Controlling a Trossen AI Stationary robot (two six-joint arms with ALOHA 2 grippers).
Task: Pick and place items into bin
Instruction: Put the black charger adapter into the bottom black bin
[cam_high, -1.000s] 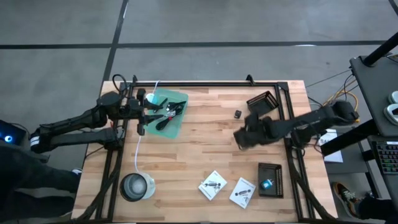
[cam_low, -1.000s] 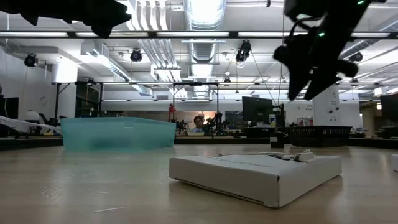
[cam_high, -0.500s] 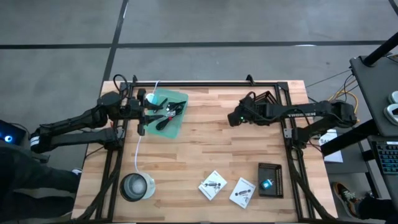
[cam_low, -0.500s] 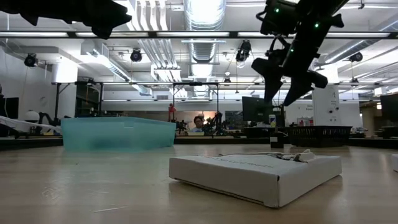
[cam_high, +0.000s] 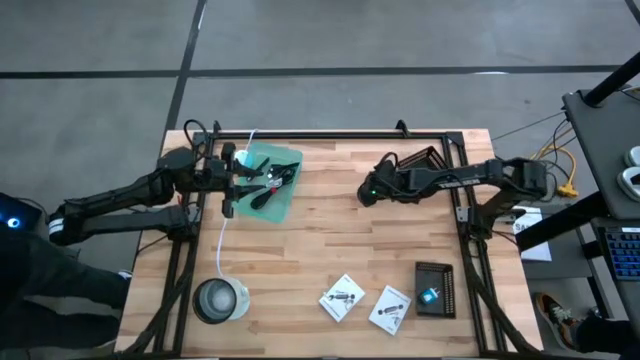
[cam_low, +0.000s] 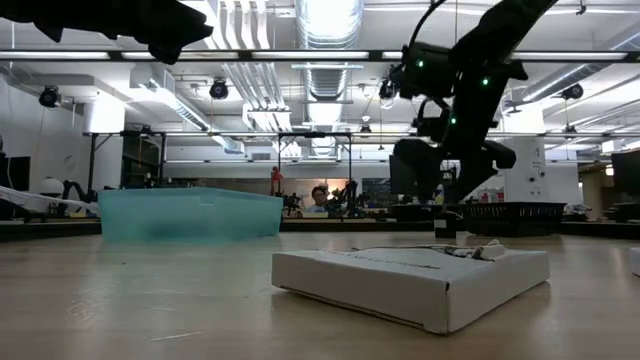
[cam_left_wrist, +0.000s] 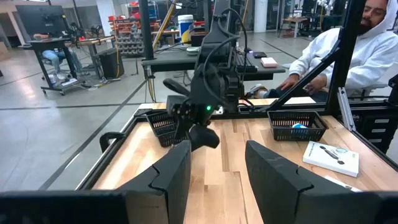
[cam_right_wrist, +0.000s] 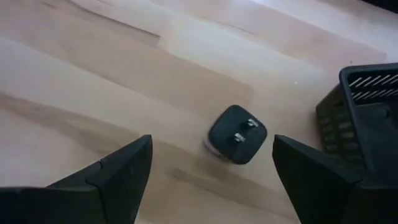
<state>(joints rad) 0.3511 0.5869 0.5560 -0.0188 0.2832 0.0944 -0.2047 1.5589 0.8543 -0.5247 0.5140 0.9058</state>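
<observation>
A small black connector with two metal prongs (cam_right_wrist: 236, 134) lies on the wood. My right gripper (cam_right_wrist: 214, 155) is open just above it, one finger on each side, without touching; in the high view the right gripper (cam_high: 367, 191) covers the connector. The teal bin (cam_high: 270, 195) stands at the far left and holds black cable and other dark pieces. My left gripper (cam_left_wrist: 217, 180) is open and hovers at the bin's left edge (cam_high: 229, 187). Two white printed packets (cam_high: 342, 297) (cam_high: 390, 308) lie flat near the near edge. In the low view the right gripper (cam_low: 432, 172) hangs close to the table.
A black mesh basket (cam_high: 421, 161) sits just right of the right gripper, and shows close by in its wrist view (cam_right_wrist: 367, 118). A black tray with a blue piece (cam_high: 435, 290) is near right. The silvery bowl (cam_high: 220, 300) and white cord (cam_high: 222, 235) lie at the left.
My right gripper has travelled toward the table's far edge and to the left, the arm stretching out, then dropped down over the small black connector. The left arm and the items have kept still.
</observation>
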